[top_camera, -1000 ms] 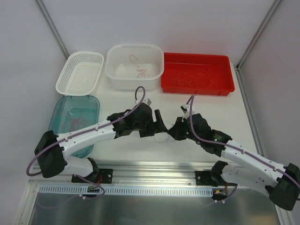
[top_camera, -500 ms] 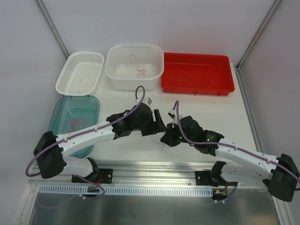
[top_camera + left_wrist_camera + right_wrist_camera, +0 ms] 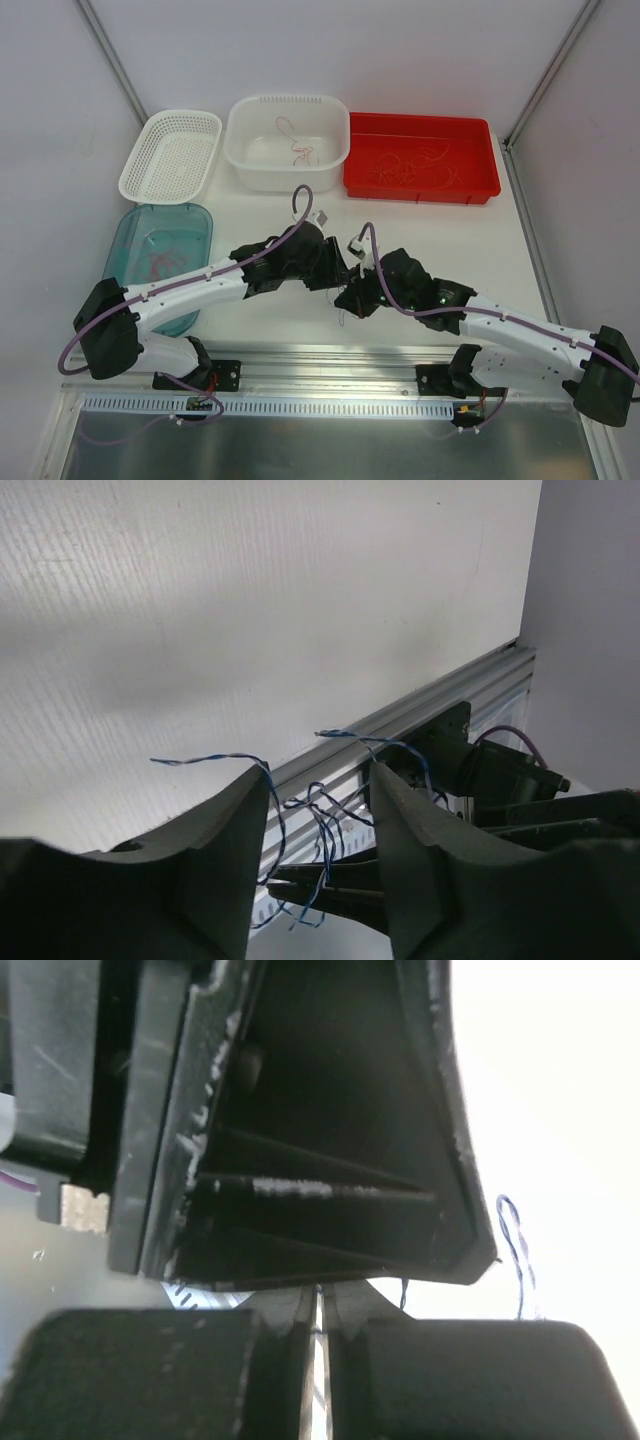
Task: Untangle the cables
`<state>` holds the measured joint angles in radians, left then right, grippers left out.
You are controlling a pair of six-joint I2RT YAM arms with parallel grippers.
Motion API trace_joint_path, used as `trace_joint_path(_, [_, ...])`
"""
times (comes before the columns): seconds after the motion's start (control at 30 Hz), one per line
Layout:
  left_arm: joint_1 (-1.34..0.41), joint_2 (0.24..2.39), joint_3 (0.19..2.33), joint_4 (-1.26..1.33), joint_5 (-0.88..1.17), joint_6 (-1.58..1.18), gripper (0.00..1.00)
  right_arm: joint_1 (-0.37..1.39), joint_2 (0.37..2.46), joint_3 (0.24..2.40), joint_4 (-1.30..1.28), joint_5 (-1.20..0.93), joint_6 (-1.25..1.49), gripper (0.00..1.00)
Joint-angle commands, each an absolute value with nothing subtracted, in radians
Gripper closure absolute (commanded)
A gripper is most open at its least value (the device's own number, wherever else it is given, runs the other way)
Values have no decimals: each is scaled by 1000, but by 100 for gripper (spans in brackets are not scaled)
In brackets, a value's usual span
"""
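A small tangle of thin blue twisted cables (image 3: 325,825) hangs between the two grippers above the table's near middle. My left gripper (image 3: 320,780) is open, its two dark fingers standing on either side of the loops without pinching them. My right gripper (image 3: 347,298) is shut on the cables; its closed fingers (image 3: 320,880) cross low between the left jaws. In the right wrist view the right gripper (image 3: 320,1305) is pressed shut right under the left gripper's body, and a loose cable end (image 3: 515,1240) curls to the right. From above, the tangle is mostly hidden by the grippers.
A red tray (image 3: 420,192) with more thin cables sits at the back right. A white tub (image 3: 285,178) holding a few strands is beside it. A white basket (image 3: 135,170) stands back left, a teal tray (image 3: 195,215) on the left. An aluminium rail (image 3: 330,355) runs along the near edge.
My right gripper has moved left and in under the left gripper, bringing the cables between its jaws. The left jaws have narrowed around the tangle.
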<state>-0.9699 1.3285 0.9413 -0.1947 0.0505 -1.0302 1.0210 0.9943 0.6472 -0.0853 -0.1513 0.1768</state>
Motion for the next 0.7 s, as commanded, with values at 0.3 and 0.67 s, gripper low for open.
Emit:
trace_joint_path(0.3, [-983, 1309, 951, -153, 68, -962, 100, 1026, 953, 693, -81, -138, 127, 92])
trace_joint_path(0.67, [-921, 1244, 957, -170, -46, -813, 100, 1028, 783, 773, -319, -31, 86, 15])
